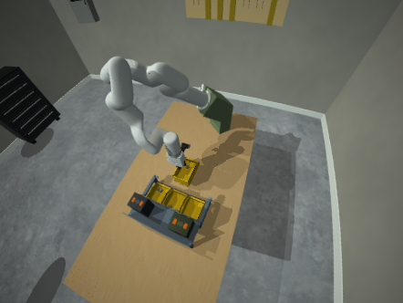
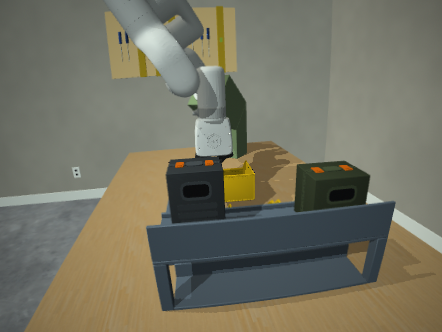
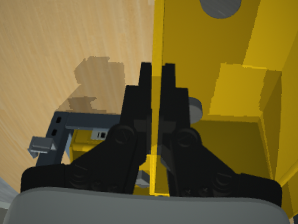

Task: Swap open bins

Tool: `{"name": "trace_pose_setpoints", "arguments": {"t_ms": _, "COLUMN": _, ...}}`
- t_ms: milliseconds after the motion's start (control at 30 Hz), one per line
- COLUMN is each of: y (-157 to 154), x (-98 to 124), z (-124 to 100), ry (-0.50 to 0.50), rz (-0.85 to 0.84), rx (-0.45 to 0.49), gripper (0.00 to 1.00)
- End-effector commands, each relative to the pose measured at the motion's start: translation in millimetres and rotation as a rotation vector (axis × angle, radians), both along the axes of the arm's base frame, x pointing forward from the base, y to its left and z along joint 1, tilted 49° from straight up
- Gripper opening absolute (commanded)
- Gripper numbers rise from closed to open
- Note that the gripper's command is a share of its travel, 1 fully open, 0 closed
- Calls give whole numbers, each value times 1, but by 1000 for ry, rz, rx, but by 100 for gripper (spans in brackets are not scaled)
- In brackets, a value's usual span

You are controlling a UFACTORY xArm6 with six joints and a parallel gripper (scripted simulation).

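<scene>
The gripper (image 1: 184,165) (image 3: 157,71) is shut on one side wall of a yellow open bin (image 1: 186,172) (image 2: 240,186) (image 3: 195,45). The bin looks roughly level and raised above the table top. Round grey parts (image 3: 220,6) lie in it. The grey-blue shelf (image 1: 160,217) (image 2: 270,239) holds three yellow bins side by side: a left bin (image 1: 158,194), a middle bin (image 1: 175,201) and a right bin (image 1: 194,208). Small grey things show in the left and middle ones; I see none in the right one. In the exterior view, the fingers are hidden.
A black case (image 1: 140,203) (image 2: 195,210) and a dark green case (image 1: 180,224) (image 2: 332,187) stand on the shelf's upper board, behind the bins. The wooden table (image 1: 118,246) (image 2: 100,240) extends around the shelf. The green arm mount (image 1: 219,111) stands at its far end.
</scene>
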State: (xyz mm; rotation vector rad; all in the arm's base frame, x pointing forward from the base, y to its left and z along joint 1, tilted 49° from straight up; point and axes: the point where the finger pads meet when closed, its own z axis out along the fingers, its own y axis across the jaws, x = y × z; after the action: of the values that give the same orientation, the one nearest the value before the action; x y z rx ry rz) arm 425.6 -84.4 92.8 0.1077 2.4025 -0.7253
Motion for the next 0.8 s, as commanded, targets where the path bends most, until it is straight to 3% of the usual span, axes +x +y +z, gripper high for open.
{"name": "trace_pose_setpoints", "arguments": {"t_ms": 0, "y": -6, "x": 7, "z": -8, "ry": -2, "rz": 2, "rx": 0, "gripper": 0}}
{"name": "trace_pose_setpoints", "arguments": {"t_ms": 767, "y": -14, "x": 15, "z": -17, "ry": -2, "rz": 2, "rx": 0, "gripper": 0}}
